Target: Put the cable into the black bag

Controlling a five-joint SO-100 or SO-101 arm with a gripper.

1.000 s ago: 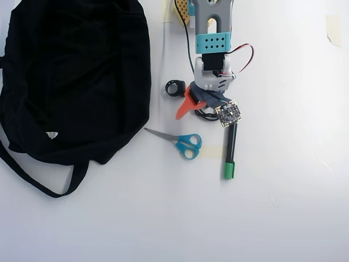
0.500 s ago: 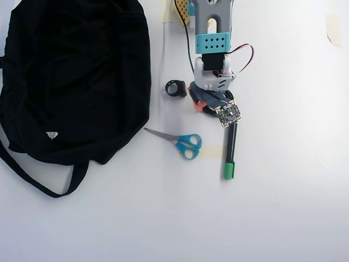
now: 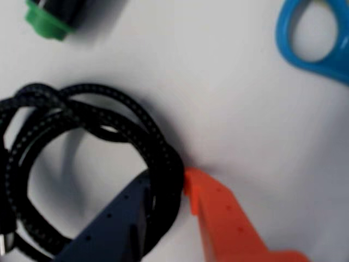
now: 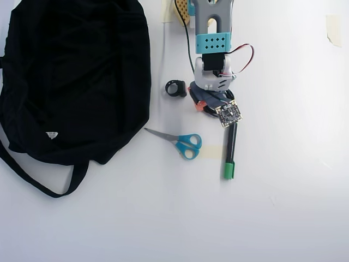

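In the wrist view a black braided cable (image 3: 103,123) lies coiled on the white table. My gripper (image 3: 166,179) straddles the coil's right strand: the navy finger (image 3: 117,218) is inside the loop and the orange finger (image 3: 223,218) presses against the strand from outside. The jaws look shut on that strand, which still rests on the table. In the overhead view the arm covers most of the cable (image 4: 211,112), and the gripper (image 4: 202,103) is below the arm's base. The black bag (image 4: 76,76) lies flat at the far left, well apart from the gripper.
Blue-handled scissors (image 4: 182,143) lie between the bag and the arm; one handle loop shows in the wrist view (image 3: 313,38). A black pen with a green cap (image 4: 229,155) lies below the gripper, its other end in the wrist view (image 3: 49,22). A small black ring (image 4: 175,88) sits left of the gripper.
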